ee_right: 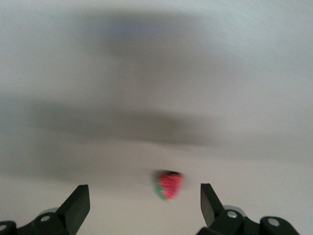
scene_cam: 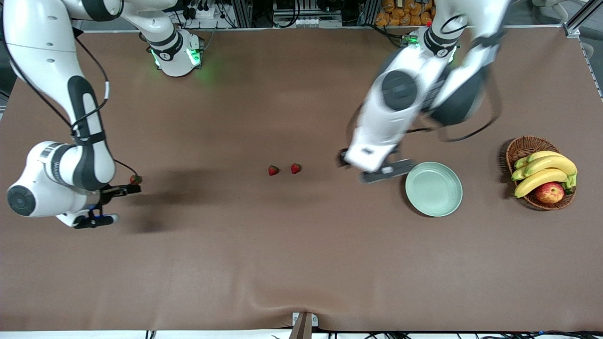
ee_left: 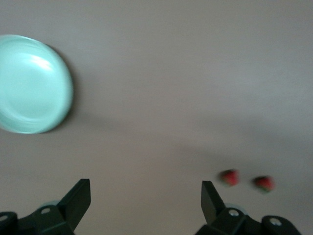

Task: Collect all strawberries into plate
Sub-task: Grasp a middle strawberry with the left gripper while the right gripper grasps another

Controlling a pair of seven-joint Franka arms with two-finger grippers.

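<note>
Right arm's end effector [scene_cam: 107, 204] is about the lowest thing in the front view, hanging over the counter [scene_cam: 301, 263] at its own end with the fingers spread wide and nothing between them. Its wrist view shows a lone strawberry [ee_right: 168, 185] on the cloth roughly between the open fingers, so I'd guess it's lining up on that one, but it hasn't grabbed it yet. From the front that same berry [scene_cam: 136, 179] sits just beside the end effector.

Next up, the mint-green plate [scene_cam: 434, 189] toward the left arm's end of the counter. It's totally bare, not a single berry in it, so nothing's been delivered yet as far as I can see.

A bit farther from the camera than the plate's middle are the other two strawberries [scene_cam: 273, 170] [scene_cam: 295, 168], sitting close together around the centre of the counter, well apart from the plate and from the lone one.

Left end effector [scene_cam: 377, 170] is over the counter between that pair and the plate, just beside the plate's rim, fingers also wide open and empty. Its wrist view has the pair in sight near one finger, so my bet is that's its target.

Off at the left arm's end there's a wicker basket [scene_cam: 524, 147] with bananas [scene_cam: 546, 172] and an apple [scene_cam: 549, 192], none of which matters for this job.

So the score is zero of three in the plate, all three still on the cloth, both arms empty. Basically the whole task is still ahead.
</note>
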